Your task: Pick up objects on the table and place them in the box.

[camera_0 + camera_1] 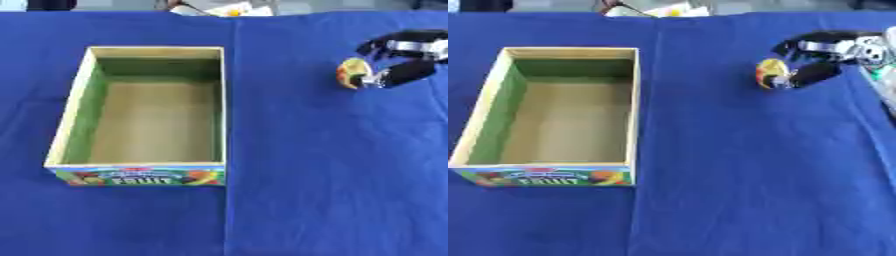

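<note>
a small yellow-and-red round object (353, 73) rests on the cloth at the open fingers (404, 73) of the right hand (411, 52) at the far right of the blue-clothed bench (332, 175) — well apart from the empty wooden fruit box (223, 110). it is not yet gripped, but it could be dropped during the carry — or knocked against the box wall.

Deep blue cloth (332, 175) spread flat over the table, taking up nearly the whole view to the left of, below and beyond the right hand (398, 60). Long straight fold line (230, 125) in the cloth, running near to far, well left of the hand. Far edge of cloth just beyond the hand; past it a pale grey strip (350, 5). White and yellow clutter (223, 9) beyond and left of the hand, not identifiable. Dark shape (51, 4) far left of the hand. Lighting even, shadows soft.
</note>
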Available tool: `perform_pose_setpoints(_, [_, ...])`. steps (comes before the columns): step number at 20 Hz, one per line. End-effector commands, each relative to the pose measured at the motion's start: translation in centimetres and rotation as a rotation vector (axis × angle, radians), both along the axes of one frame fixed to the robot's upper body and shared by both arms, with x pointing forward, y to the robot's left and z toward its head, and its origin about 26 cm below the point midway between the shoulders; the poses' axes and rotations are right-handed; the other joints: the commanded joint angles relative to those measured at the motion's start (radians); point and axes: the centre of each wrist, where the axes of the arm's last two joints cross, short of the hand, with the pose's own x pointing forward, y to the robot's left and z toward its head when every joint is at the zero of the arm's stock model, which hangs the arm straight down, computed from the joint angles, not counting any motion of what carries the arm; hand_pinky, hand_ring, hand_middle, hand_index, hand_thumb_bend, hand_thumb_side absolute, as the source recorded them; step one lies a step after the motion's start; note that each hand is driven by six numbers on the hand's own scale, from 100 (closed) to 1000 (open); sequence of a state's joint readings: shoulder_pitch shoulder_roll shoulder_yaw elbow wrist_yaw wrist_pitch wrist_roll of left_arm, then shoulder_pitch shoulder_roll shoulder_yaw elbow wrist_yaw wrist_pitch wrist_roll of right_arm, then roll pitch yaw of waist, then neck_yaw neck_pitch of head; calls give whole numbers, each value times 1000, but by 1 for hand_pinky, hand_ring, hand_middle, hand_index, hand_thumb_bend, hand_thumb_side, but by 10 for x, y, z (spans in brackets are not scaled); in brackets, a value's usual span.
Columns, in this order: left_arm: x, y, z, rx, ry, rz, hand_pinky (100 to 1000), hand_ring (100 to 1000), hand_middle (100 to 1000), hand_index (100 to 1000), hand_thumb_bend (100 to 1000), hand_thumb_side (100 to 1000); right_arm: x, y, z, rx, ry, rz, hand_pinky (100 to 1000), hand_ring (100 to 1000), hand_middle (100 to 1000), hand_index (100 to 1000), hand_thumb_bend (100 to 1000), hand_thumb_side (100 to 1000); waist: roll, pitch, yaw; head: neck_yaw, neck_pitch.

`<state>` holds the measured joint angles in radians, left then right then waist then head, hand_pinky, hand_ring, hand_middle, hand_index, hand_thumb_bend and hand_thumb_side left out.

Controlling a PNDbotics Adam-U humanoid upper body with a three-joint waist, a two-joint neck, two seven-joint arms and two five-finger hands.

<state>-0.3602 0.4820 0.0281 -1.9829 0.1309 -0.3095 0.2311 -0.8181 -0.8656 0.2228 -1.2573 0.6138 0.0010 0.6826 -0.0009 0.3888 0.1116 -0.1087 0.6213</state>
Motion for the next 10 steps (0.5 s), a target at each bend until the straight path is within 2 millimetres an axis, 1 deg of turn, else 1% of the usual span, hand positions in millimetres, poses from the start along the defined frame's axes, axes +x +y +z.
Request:
perform_pose_setpoints(1, [-2,-2,7,16,-27,-11,721,940,962,1000,100,1000,0,-8,8,-31,-47,-51,869,854,896,1000,226,667,3,-14,2,-5,-13])
perform_pose_setpoints(4, [-2,-2,7,17,-25,-11,720,939,962,1000,100,1000,3,-10,4,-44,-69,-67,864,848,898,1000,213,659,3,-9,4,-7,-11])
perform_pose_setpoints(7, [-2,-3,7,17,-24,-12,719,939,961,1000,100,1000,4,-11,6,-49,-106,-84,858,841,896,1000,203,667,3,-4,3,-6,-12])
perform_pose_setpoints(10, [-2,-4,6,17,-23,-14,718,939,960,1000,100,1000,5,-11,6,-55,-125,-92,853,837,895,1000,226,678,3,-1,3,-7,-14])
